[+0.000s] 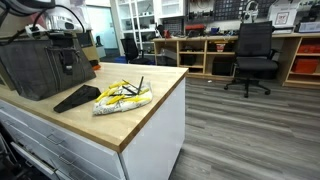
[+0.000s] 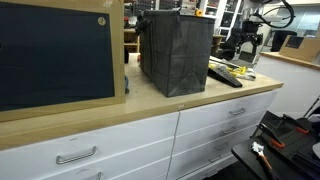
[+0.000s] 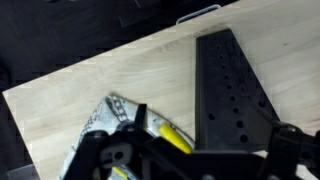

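Fingers point(image 3: 100, 155) above the black plate beside a crumpled packet point(image 3: 108, 115).
Probably light, crinkly, slippery: pinch a raised fold; fingers spread, holding nothing.

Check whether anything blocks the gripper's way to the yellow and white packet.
Nothing visible does. In the wrist view the packet lies uncovered on the counter, just ahead of the open gripper. The black plate lies beside it, not across the path.

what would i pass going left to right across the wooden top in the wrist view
white and yellow packet → black perforated plate
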`<state>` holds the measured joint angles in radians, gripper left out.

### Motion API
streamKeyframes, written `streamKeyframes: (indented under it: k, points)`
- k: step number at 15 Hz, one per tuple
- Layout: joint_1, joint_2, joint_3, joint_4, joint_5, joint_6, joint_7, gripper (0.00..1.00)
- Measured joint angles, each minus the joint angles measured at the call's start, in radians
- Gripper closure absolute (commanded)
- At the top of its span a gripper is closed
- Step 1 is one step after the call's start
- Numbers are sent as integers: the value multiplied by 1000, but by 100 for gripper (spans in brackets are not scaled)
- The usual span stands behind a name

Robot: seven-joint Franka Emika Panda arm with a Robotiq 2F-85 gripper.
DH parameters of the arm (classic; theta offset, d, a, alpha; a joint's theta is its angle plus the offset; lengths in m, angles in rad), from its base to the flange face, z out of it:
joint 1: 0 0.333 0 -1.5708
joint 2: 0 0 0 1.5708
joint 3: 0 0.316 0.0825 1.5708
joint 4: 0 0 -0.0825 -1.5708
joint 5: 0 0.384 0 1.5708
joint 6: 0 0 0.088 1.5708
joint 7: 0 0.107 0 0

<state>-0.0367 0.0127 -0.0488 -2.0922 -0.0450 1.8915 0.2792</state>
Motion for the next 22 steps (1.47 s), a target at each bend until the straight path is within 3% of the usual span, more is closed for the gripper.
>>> streamKeyframes:
  k: [1,3,12,22]
  points:
    - [-5,-4,-4,-15,0,-7,-9,26]
    - [-13,-4,-6,-44,-1,-17,-25,31]
    - [-13,18,-4,-131,-130,-2,-17,99]
    - [48,109,30,-132,-233,141,121,100]
